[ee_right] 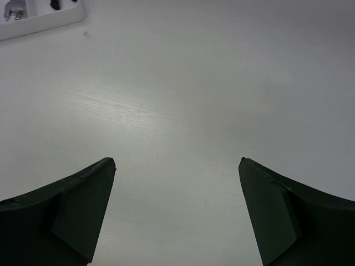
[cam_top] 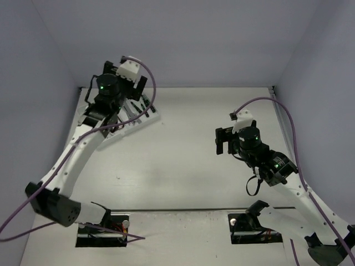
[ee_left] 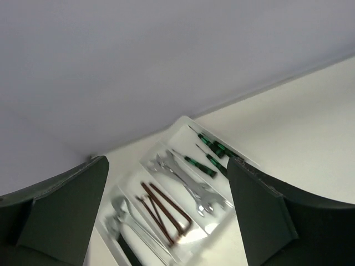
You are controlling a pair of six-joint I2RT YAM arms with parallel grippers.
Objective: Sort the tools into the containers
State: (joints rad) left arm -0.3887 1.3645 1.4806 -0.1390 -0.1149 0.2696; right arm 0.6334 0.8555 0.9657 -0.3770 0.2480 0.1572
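The white tray (ee_left: 182, 119) lies under my left gripper (ee_left: 167, 162), which is open and empty above it. Its compartments hold, side by side, black screwdrivers with green marks (ee_left: 208, 158), silver open-end wrenches (ee_left: 188, 185), dark brown hex keys (ee_left: 163, 210) and adjustable wrenches (ee_left: 125, 224), one black-handled. In the top view the left gripper (cam_top: 111, 97) hovers over the tray (cam_top: 141, 119) at the back left. My right gripper (cam_top: 223, 142) is open and empty over bare table right of centre; its wrist view (ee_right: 176, 160) shows only table between the jaws.
The tray's corner (ee_right: 39, 19) shows at the top left of the right wrist view. The back wall stands close behind the tray. Side walls border the table on the left and right.
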